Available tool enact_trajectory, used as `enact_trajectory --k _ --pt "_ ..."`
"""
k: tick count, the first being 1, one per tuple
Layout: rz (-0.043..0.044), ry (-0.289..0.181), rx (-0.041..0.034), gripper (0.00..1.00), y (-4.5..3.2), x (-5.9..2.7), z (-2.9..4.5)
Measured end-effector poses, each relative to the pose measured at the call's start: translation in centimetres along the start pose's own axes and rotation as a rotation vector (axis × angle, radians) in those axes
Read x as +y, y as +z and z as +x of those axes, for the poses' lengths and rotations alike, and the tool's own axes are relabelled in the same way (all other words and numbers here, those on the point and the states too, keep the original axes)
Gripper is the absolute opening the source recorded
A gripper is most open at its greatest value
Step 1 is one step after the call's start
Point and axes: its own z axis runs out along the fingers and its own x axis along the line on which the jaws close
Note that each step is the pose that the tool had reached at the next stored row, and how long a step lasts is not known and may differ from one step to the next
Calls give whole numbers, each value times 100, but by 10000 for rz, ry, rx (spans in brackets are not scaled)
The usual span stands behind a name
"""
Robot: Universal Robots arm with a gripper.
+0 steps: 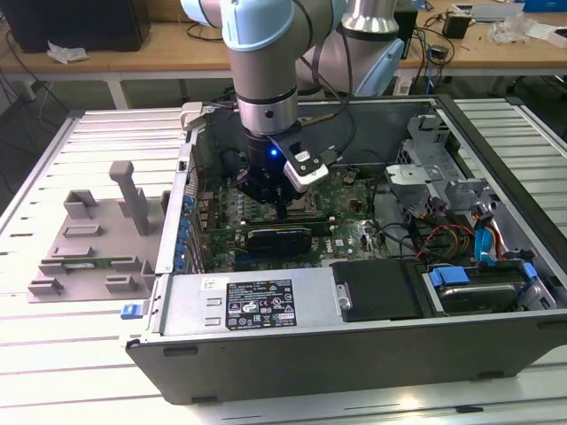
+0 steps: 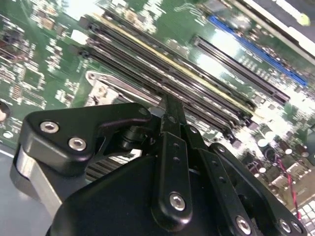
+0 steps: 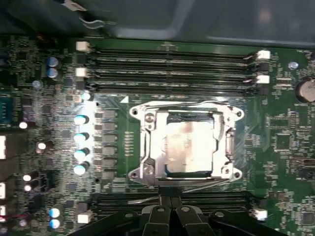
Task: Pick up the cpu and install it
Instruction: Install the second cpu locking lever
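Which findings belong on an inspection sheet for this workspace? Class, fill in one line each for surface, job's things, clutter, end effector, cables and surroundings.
Surface: slatted metal table carrying an open computer case.
Job's things: cpu lies inside the motherboard socket frame, shiny top facing up.
Clutter: grey fixture blocks on the table at the exterior view's left of the case.
End effector: end effector is down inside the case over the motherboard; in the first wrist view its fingers sit together beside the socket, holding nothing.
Cables: coloured wire bundle at the case's exterior-view right.
Surroundings: workbench behind the table.
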Motion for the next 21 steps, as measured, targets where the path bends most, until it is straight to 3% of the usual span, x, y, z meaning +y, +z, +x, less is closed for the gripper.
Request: enact_trajectory --k 9,13,16,19,20,21 --pt "-85 7 0 11 9 -1 102" --pt "-462 43 -9 11 11 -49 104" --pt "-733 66 -14 11 12 -178 108" --pt "-895 81 -17 11 13 -225 112" --pt "-984 88 -19 11 13 -235 114" --pt "-1236 112 -24 11 12 -248 118"
